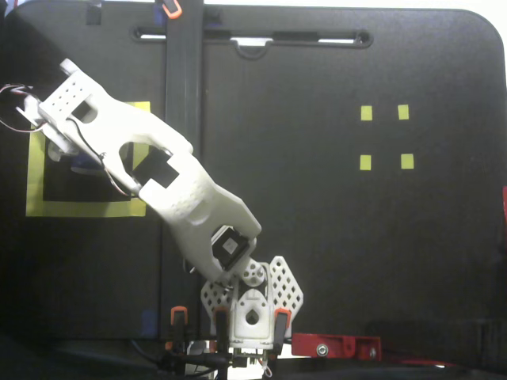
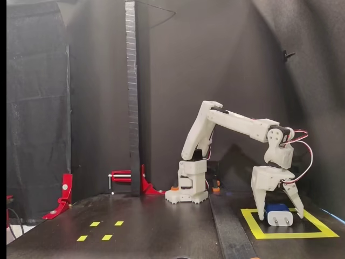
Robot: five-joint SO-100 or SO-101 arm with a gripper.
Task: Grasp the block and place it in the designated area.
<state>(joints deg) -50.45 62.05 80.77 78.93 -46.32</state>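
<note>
Matt white plastic arm (image 2: 237,123), blk tabletop (image 1: 317,222)

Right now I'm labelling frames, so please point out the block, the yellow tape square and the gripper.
block (image 2: 278,217): side fixed view, its pale front face.
yellow tape square (image 2: 285,235): side fixed view, the near strip of tape.
gripper (image 2: 280,217): side fixed view, midway between the spread fingertips.
</note>
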